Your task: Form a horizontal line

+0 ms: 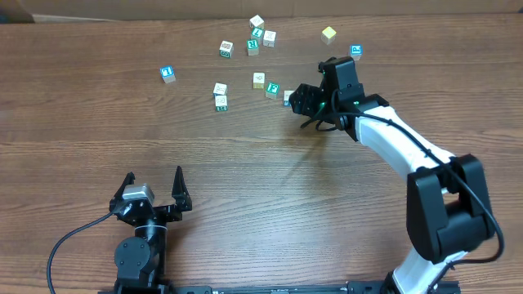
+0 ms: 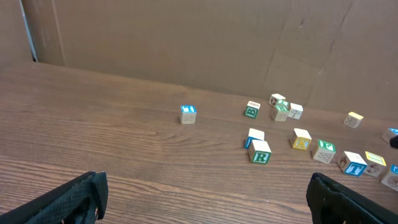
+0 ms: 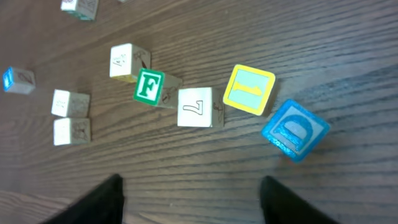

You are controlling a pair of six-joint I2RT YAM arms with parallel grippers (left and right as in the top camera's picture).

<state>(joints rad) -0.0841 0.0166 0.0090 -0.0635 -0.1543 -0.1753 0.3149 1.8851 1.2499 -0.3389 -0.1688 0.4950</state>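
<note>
**Cube row lines up under the open right arm**

At the near left of the bench (image 1: 245,180), the left pincer (image 1: 154,173) rests with fingers spread, empty. Loose cubes (image 1: 167,73) lie scattered across the far side. Right of centre, the horizontal line (image 3: 186,102), a slanting run of cubes including a green F block (image 3: 149,87), sits beneath the right pincer (image 3: 191,186), which is open and gripping nothing.

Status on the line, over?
Left gripper open, away from cubes. Right gripper open over the row. Row crooked, not straight yet. Loose cubes beyond, none in the way.
</note>
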